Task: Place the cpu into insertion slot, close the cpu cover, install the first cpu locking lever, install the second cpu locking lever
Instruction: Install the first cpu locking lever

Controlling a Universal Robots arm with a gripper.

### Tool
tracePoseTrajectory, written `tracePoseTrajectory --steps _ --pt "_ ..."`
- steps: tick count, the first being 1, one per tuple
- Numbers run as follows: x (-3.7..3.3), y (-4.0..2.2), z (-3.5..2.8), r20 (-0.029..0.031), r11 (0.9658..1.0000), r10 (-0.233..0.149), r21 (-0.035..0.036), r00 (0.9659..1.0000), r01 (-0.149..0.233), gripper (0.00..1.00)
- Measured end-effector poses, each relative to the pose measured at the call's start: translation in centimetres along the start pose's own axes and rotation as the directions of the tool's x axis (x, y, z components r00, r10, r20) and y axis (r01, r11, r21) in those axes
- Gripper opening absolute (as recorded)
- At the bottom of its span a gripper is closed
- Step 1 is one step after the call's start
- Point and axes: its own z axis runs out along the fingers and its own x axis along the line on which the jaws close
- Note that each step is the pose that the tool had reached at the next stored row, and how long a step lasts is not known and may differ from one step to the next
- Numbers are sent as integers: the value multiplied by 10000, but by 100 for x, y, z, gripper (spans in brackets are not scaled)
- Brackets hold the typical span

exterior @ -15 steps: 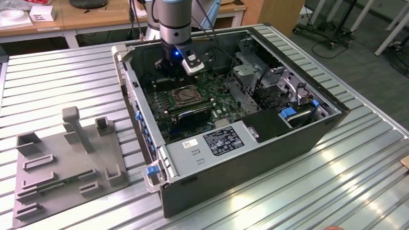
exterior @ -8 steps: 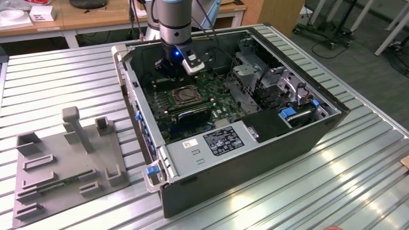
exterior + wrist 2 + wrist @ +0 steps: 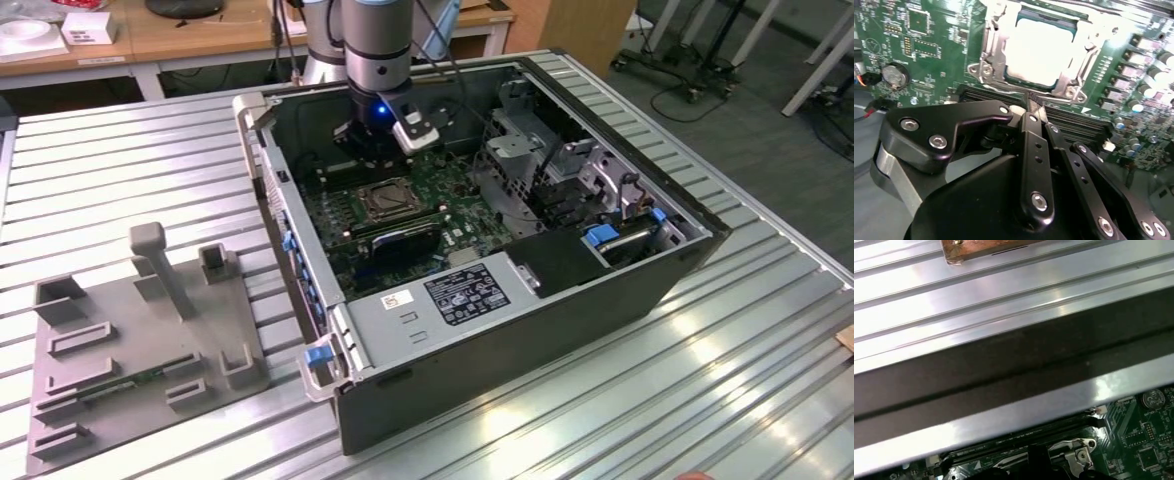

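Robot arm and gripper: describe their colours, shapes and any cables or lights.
In the exterior view the arm is a grey cylindrical tube with a black wrist section carrying a small blue light and dark cables alongside. In the second wrist view the gripper is matte black, built of flat linkage bars joined by silver screws.

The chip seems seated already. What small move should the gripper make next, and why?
Probably a short advance toward the metal frame: it already lies over the chip, and the shut gripper hangs just short of it, above the memory slots.
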Motion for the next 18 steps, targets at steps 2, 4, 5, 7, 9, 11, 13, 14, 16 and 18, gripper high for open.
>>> tracePoseTrajectory --steps 2,4,5,7,9,11,13,14,16,18 --pt "-19 5 3 10 10000 -64 67 10000 64 10" --pt "-20 5 4 96 9993 -103 371 9999 100 10" --pt "-20 4 4 142 9985 -120 530 9998 113 10" --pt "-21 1 3 216 9967 -154 806 9996 136 10" --pt "-21 -2 6 192 9952 -489 858 9986 471 10" --pt "-21 -2 11 150 9934 -802 836 9967 787 10" --pt "-21 -3 16 108 9905 -1121 815 9936 1108 10" --pt "-21 -3 18 88 9887 -1273 804 9918 1262 10" --pt "-20 -4 23 51 9847 -1562 784 9877 1553 10" --pt "-20 -5 24 25 9812 -1770 791 9842 1763 10"
